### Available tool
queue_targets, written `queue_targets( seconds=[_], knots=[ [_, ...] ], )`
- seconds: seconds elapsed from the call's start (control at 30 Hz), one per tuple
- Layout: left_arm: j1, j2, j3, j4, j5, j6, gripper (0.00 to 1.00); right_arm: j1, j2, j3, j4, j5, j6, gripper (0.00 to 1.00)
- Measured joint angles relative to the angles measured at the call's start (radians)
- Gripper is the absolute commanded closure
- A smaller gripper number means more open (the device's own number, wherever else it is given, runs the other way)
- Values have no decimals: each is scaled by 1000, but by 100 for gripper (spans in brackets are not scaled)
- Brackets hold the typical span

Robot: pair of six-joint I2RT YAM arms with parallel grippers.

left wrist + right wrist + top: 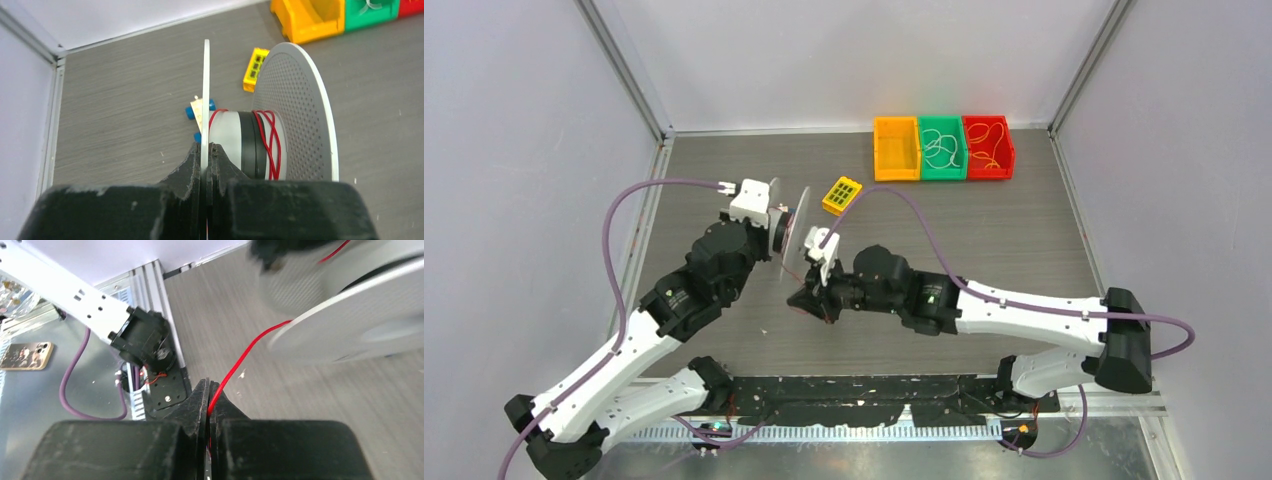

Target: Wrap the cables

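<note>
The right gripper (pixel 207 390) is clenched on the thin red cable (pixel 245 352), which runs up, fairly straight, to the rim of the spool (pixel 350 325). The left gripper (pixel 206 155) is clamped on the spool's thin near flange (pixel 205 90). A few red turns lie on the hub (pixel 227 142). To wind well, I'd hold that tension and steer the cable between the flanges, each turn beside the last.

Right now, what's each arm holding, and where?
Left jaws: spool, clamped on the rim of its thin flange. Right jaws: red cable, pinched on its free run off the spool.
</note>
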Motion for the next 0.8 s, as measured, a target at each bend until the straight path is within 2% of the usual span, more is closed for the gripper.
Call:
queue_targets(
  seconds=[0.3, 0.47, 0.63, 0.8],
  knots=[
    [-1, -53, -5, -89, 252, 202, 100, -134, -43, 117, -177, -68, -124, 95],
    [-1, -77, 13, -189, 449, 348, 100, -188, -45, 186, -315, -112, -212, 94],
    [1, -69, 69, -314, 637, 479, 100, -220, -75, 192, -461, -158, -276, 92],
    [0, -98, 109, -363, 769, 554, 100, -230, -156, 170, -556, -181, -317, 90]
  ],
)
